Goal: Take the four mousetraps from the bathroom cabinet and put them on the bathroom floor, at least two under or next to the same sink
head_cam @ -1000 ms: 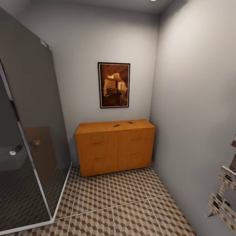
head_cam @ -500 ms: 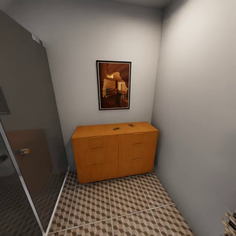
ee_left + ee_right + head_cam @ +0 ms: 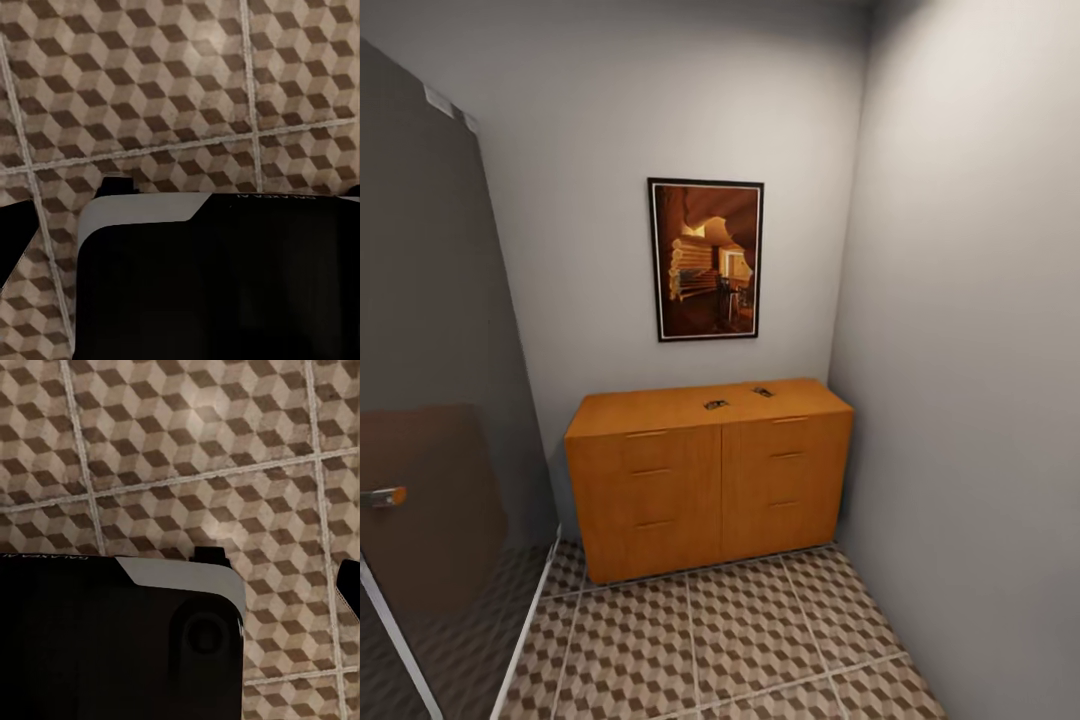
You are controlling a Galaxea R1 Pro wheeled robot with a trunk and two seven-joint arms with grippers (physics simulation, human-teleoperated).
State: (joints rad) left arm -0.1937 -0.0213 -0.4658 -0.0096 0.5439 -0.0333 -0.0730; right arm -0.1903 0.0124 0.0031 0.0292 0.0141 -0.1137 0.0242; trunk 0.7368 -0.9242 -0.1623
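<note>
The orange-brown cabinet stands against the far wall in the head view, its drawers shut. Two small dark mousetraps lie on its top: one near the middle and one a little further right and back. Any other mousetraps are hidden or out of view. The cube-patterned bathroom floor stretches from the cabinet toward me, and it also appears in the left wrist view and the right wrist view. The sink is out of view.
A dark glass shower panel with a small handle lines the left side. A grey wall closes the right side. A framed picture hangs above the cabinet. My black base shows above the tiles in both wrist views.
The whole head view has shifted: the camera has come nearer the cabinet, which now looks larger and lower. The towel rail at the right edge has dropped out of the picture.
</note>
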